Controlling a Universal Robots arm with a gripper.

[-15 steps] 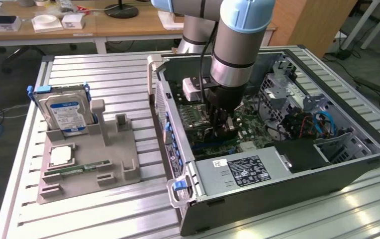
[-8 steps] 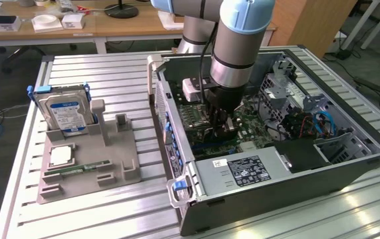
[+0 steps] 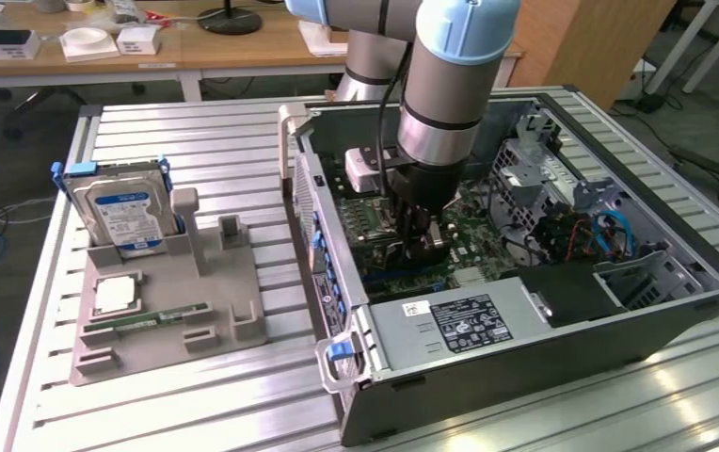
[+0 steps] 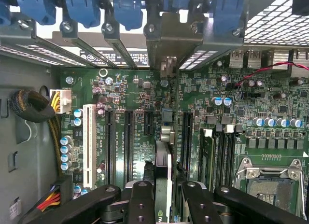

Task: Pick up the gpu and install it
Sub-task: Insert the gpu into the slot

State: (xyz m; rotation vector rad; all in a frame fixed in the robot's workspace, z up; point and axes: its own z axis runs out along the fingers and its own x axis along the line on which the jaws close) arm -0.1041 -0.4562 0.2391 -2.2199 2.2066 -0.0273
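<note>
Between the two black fingers (image 4: 140, 204) of the gripper (image 4: 163, 202), a thin card is being held edge-on: the gpu (image 4: 163, 175), seen in the wrist view as a narrow dark and silvery strip running from the jaws toward the motherboard (image 4: 217, 118). The jaws are being kept partly closed, clamped on the two flat faces of the card, with one finger lying against each side and the card centred in the gap.

The gpu is being judged light and stiff but fragile: a thin board that would not tolerate twisting or pressure on its components. It is best taken by its flat faces near the upper edge, as is being done here, with the contact edge left free.

The card is being held upright over the row of black expansion slots (image 4: 128, 142), in line with a slot lying between them and the memory sockets, and with the silver bracket opening (image 4: 166, 45) at the rear wall; whether its edge is touching the slot cannot be told.

In the exterior view the gripper (image 3: 420, 247) is reaching down inside the open computer case (image 3: 661, 315), well apart from the grey parts holder (image 3: 228, 330) on the slatted table (image 3: 183, 141).
</note>
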